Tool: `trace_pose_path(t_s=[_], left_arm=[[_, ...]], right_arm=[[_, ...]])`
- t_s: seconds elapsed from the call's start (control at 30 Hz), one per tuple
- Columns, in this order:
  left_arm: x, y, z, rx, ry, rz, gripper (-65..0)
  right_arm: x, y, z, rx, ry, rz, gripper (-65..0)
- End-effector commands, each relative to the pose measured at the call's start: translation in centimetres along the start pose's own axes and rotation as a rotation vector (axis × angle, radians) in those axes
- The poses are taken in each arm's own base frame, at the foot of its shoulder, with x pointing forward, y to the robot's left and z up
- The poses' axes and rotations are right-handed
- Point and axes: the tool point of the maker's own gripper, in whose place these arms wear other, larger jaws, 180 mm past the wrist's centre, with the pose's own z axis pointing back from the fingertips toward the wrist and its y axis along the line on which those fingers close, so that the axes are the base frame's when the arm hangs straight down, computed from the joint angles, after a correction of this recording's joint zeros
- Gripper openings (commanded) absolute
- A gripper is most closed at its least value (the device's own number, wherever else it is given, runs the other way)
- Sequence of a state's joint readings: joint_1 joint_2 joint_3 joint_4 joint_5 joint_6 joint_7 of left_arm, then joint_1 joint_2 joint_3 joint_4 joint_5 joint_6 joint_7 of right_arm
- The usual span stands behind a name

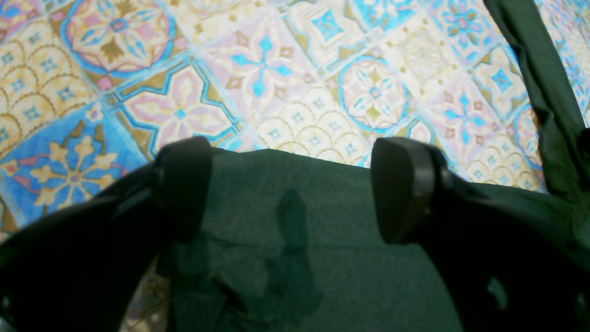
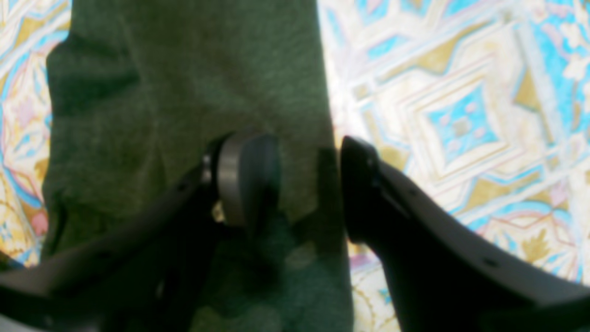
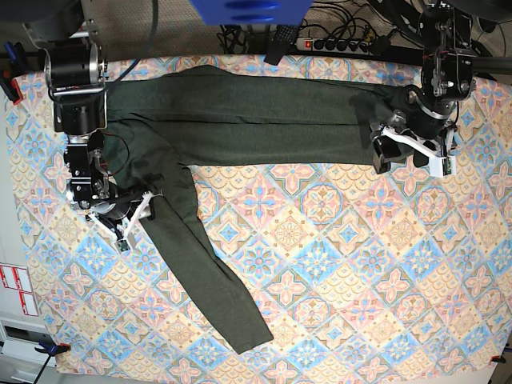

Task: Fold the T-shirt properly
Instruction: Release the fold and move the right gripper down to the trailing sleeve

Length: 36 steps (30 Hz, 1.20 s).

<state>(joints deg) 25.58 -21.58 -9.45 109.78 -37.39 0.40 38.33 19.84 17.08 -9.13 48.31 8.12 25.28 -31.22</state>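
The dark olive-green T-shirt (image 3: 264, 120) lies as a long flat band across the back of the table. One long sleeve (image 3: 208, 272) runs diagonally toward the front. My left gripper (image 3: 408, 156) hovers over the band's right end. In the left wrist view its jaws (image 1: 292, 189) stand wide open, with flat fabric (image 1: 322, 240) between and below them. My right gripper (image 3: 132, 216) is at the sleeve's upper left edge. It is open (image 2: 309, 184): one finger (image 2: 249, 180) is over the fabric (image 2: 184, 69), the other finger (image 2: 364, 184) over the bare cloth beside it.
A tile-patterned tablecloth (image 3: 344, 264) covers the whole table. A power strip (image 3: 344, 42) and cables lie behind the back edge. A blue object (image 3: 248, 10) hangs over the top middle. Both arm bases stand at the back corners.
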Motion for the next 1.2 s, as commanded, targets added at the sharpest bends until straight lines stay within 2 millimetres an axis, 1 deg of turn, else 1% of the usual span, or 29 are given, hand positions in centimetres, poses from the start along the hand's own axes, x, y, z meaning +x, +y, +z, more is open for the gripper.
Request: trace_pose_path(t_s=[0.0,0.07,0.2,0.3,0.43,0.67,0.7,0.77,0.8,0.9,1.0,1.07,1.1,1.17], left_arm=[[1.1,-0.2,0.2,-0.008,-0.038,-0.014,-9.6],[1.1,-0.2,0.2,-0.008,-0.038,-0.014,-9.6],[0.6,-1.0,0.1,-0.029,-0.023,-0.018,-9.6],[0.1,-0.9,0.2,-0.026,-0.011,-0.017,-9.6],[0.0,-0.9,0.2,-0.025,-0.009,-0.017,-9.6],[0.0,-0.9,0.2,-0.025,-0.009,-0.017,-9.6],[0.0,-0.9,0.2,-0.025,-0.009,-0.017,-9.6],[0.0,-0.9,0.2,-0.025,-0.009,-0.017,-9.6],[0.0,-0.9,0.2,-0.025,-0.009,-0.017,-9.6],[0.0,-0.9,0.2,-0.025,-0.009,-0.017,-9.6],[0.0,-0.9,0.2,-0.025,-0.009,-0.017,-9.6],[0.0,-0.9,0.2,-0.025,-0.009,-0.017,-9.6],[0.0,-0.9,0.2,-0.025,-0.009,-0.017,-9.6],[0.0,-0.8,0.2,-0.024,-0.008,-0.016,-9.6]], right_arm=[[2.3,-1.0,0.5,-0.013,-0.057,0.005,-37.1],[1.8,-1.0,0.4,-0.012,-0.046,-0.001,-37.1],[0.8,-1.1,0.1,-0.009,-0.034,-0.02,-37.1],[0.2,-1.1,-0.2,-0.007,-0.038,-0.036,-37.1],[-0.7,-1.1,-0.5,-0.005,-0.03,-0.053,-37.1],[-1.0,-0.9,-0.5,0.002,-0.021,-0.047,-37.5],[-1.1,-0.6,-0.6,0.007,-0.015,-0.034,-37.5],[-1.8,0.6,-1.0,0.029,0.027,0.017,-38.1],[-2.1,1.1,-1.1,0.04,0.041,0.041,-39.5],[-2.3,2.5,-1.5,0.065,0.06,0.104,-47.6],[-1.4,3.1,-1.4,0.075,0.037,0.13,-57.4],[-1.0,4.0,-1.5,0.089,0.027,0.134,-63.4],[-0.7,4.1,-1.4,0.089,0.017,0.138,-65.0],[0.5,4.4,-1.1,0.091,-0.014,0.152,-64.8]])
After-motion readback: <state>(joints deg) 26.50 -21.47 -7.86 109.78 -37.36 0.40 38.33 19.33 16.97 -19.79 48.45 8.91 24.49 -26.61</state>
